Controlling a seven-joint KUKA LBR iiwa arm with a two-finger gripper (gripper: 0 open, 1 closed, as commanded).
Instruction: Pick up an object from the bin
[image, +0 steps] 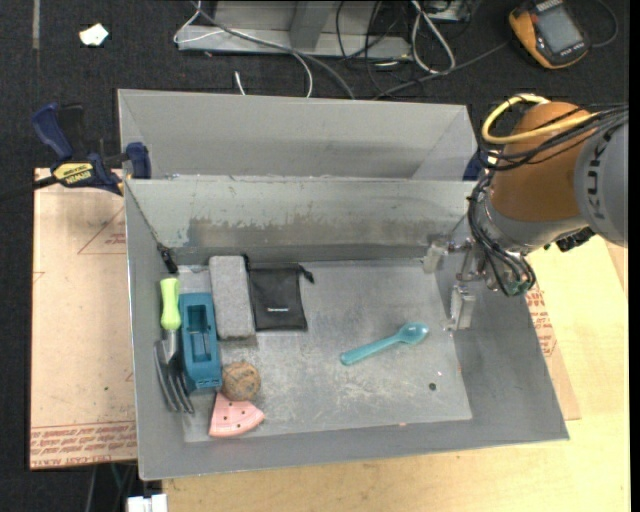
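My gripper (447, 282) hangs at the bin's right wall, near the back right corner. Its two fingers stand apart, open, with nothing between them. A teal plastic spoon (385, 345) lies on the bin floor just left of and below the gripper, bowl end towards it; the fingers do not touch it.
Along the left side of the bin lie a black pouch (277, 298), a grey foam block (230, 295), a blue dispenser-like tool (200, 340), a yellow-green handle (170, 303), a brown ball (240, 380), a pink wedge (235, 415) and a dark pronged tool (172, 378).
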